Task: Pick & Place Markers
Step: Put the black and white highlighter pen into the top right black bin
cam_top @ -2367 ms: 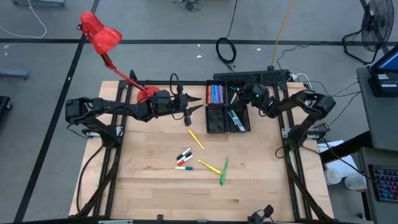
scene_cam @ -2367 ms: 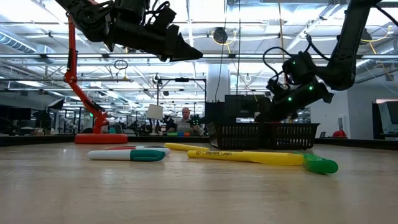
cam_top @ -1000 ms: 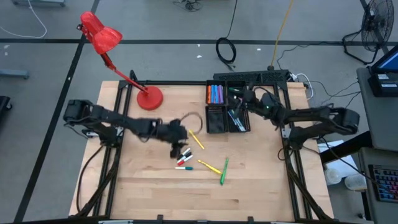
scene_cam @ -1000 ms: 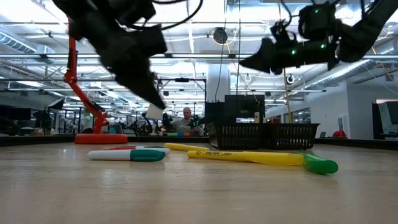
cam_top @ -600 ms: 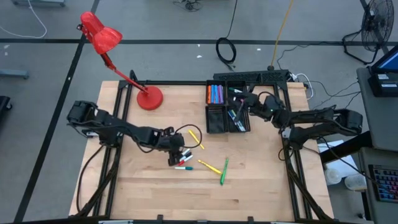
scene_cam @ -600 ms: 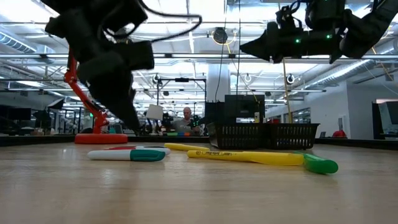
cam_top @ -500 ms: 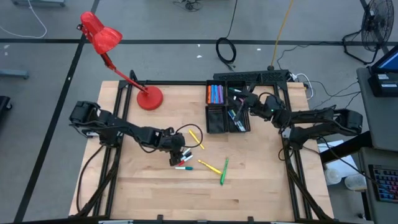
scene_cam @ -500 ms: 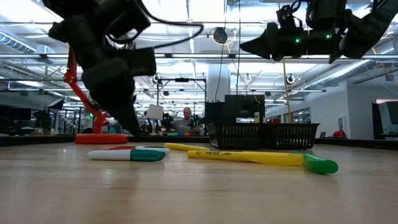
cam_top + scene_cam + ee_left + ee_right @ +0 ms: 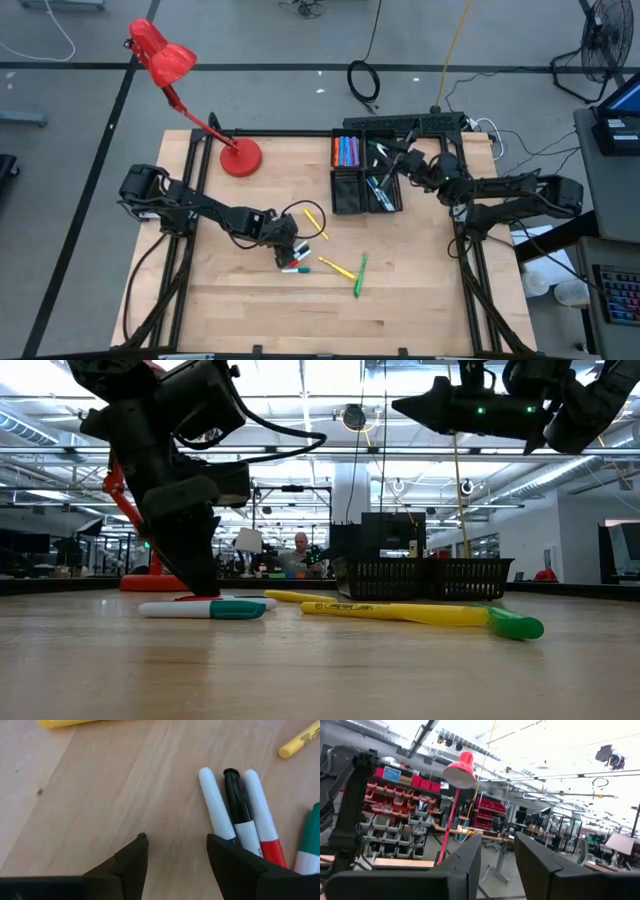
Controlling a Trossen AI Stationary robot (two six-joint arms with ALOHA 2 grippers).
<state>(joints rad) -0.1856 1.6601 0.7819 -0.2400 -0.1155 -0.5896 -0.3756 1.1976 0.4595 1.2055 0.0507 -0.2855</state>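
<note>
Markers (image 9: 295,262) loose mid-tabletop, left gripper (image 9: 175,851) low beside them.
Left jaws part open, empty, one finger (image 9: 235,862) touching a white marker (image 9: 216,804). Right gripper (image 9: 496,851) above the tray (image 9: 365,175), slightly open, empty.

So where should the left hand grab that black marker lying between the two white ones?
Probably by its free cap end. The black marker lies flat, pressed between two white markers, so its sides are blocked. The open left hand should come straight down from above, at the tips where the neighbours splay slightly, or nudge one aside first.
</note>
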